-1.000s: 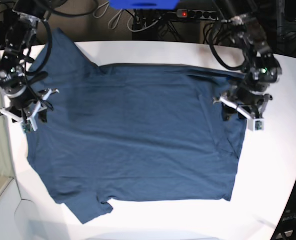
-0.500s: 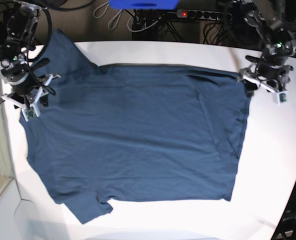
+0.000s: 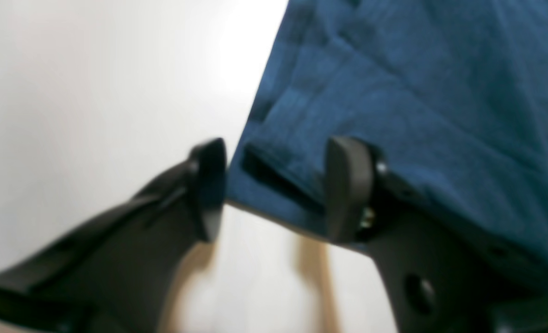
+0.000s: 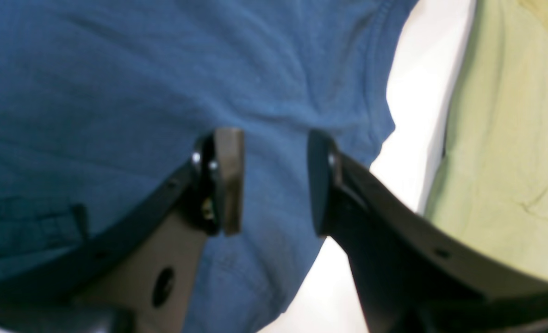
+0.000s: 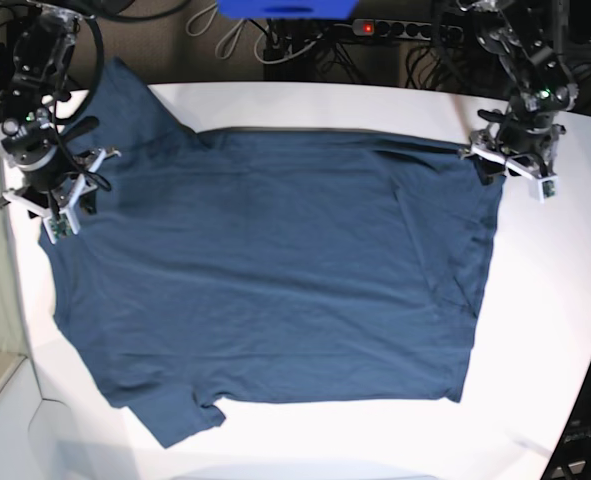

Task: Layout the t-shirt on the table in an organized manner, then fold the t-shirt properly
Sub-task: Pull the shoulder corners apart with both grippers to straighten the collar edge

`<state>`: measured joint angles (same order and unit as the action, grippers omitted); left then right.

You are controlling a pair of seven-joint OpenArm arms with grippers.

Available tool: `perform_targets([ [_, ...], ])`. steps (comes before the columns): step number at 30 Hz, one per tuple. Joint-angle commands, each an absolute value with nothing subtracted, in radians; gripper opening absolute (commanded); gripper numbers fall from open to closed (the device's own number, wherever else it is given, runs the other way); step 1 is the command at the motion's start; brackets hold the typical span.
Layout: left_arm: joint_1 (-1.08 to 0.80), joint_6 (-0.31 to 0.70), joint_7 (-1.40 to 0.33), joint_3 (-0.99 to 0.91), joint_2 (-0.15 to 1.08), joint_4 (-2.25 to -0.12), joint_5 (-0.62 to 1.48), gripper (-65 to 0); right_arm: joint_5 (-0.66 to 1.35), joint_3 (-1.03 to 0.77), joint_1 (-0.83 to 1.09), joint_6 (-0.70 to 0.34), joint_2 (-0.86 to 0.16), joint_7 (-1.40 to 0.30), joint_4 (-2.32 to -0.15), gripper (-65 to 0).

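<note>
We are seeing the navy t-shirt (image 5: 275, 280) lying spread flat on the white table (image 5: 545, 300). Our left gripper (image 3: 274, 187) is straddling its hem corner, jaws apart; our right gripper (image 4: 274, 180), also apart, is hovering over the collar side. If closing too shallow, the corner may be slipping out and wrinkling.

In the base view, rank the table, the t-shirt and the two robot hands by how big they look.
1. table, largest
2. t-shirt
3. left hand and right hand: they look about alike, so unranked.
</note>
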<state>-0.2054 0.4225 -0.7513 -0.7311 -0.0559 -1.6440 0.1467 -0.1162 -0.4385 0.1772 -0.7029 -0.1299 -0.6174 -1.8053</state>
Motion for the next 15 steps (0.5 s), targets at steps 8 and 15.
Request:
perform_targets([
  [8, -0.189, 0.427, -0.728, -0.733, -0.047, -1.649, 0.157, -45.0, -0.105, -0.443, 0.170, -0.698, -0.140, -0.598, -1.819, -41.2],
  [15, -0.165, 0.429, -0.730, -0.733, -0.044, -1.610, 0.157, -48.8, -0.105, -0.443, 0.170, -0.698, -0.140, -0.598, -1.819, -41.2],
])
